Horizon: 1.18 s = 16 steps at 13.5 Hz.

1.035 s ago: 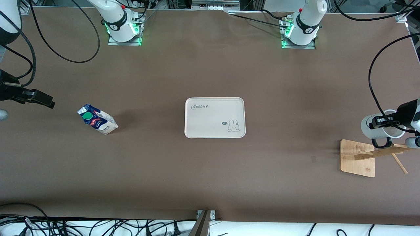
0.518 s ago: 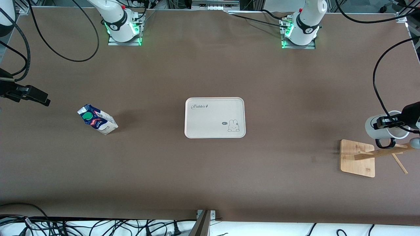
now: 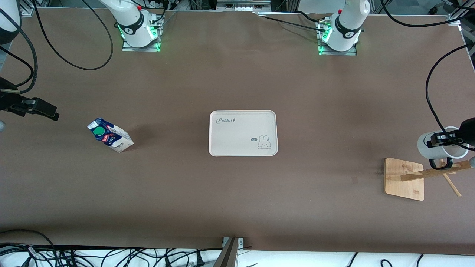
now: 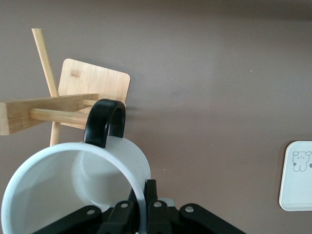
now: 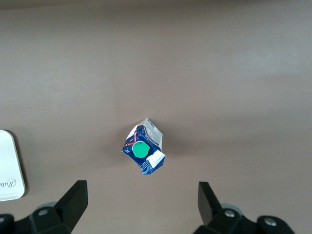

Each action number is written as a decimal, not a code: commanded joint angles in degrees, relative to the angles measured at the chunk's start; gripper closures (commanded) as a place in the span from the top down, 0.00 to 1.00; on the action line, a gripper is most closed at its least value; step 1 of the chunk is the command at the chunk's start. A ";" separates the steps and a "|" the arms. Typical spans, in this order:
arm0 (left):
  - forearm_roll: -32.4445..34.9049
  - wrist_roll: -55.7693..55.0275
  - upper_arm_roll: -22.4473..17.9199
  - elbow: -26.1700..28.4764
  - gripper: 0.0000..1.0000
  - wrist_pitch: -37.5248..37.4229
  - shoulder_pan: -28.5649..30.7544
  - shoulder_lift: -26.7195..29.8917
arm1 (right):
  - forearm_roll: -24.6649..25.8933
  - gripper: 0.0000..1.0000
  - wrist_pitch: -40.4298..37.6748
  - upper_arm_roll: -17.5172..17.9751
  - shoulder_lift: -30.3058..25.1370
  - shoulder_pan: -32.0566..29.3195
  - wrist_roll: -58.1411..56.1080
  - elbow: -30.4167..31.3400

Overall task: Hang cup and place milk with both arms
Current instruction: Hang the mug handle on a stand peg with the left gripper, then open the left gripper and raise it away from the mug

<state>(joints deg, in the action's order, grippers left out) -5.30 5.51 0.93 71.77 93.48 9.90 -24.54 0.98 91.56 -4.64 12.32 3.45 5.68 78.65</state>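
The white cup point(image 3: 437, 146) hangs in the air by the wooden rack point(image 3: 403, 178) at the left arm's end of the table. My left gripper point(image 3: 445, 140) is shut on its rim. In the left wrist view the fingers point(image 4: 152, 192) pinch the cup point(image 4: 73, 185) wall, and its black handle point(image 4: 105, 122) sits right at a rack peg point(image 4: 58, 116). The milk point(image 3: 110, 135) carton stands on the table toward the right arm's end. My right gripper point(image 3: 50, 112) hovers open beside it; in the right wrist view the milk point(image 5: 144, 148) shows past the gripper point(image 5: 142, 195), whose jaws stand wide with nothing between them.
A white rabbit tray point(image 3: 243, 148) lies at the table's middle, and its edge point(image 5: 9, 165) shows in the right wrist view. The rack's slanted post point(image 3: 432, 172) and thin pegs stick out over the table top. Black cables loop near both arms.
The left gripper carried the cup toward the left arm's end of the table, bringing the handle up to the rack's peg. The right gripper stayed by the table edge.
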 commanded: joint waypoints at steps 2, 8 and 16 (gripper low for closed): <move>-0.59 4.86 0.21 -0.49 0.00 0.04 2.22 -0.86 | -0.19 1.00 -0.16 0.07 -0.45 0.06 -1.55 0.19; -0.25 4.16 0.82 -0.49 1.00 -0.40 2.14 -0.43 | 1.03 1.00 -0.07 0.16 -0.37 0.15 -6.46 0.10; 7.57 -1.98 1.44 -0.40 1.00 -7.17 -11.38 5.46 | 2.18 1.00 -0.24 0.16 -0.37 0.15 -7.44 0.10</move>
<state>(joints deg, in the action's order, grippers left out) -1.64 5.26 2.64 71.34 87.66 2.57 -21.34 2.30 91.56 -4.61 12.32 3.52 -0.83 78.66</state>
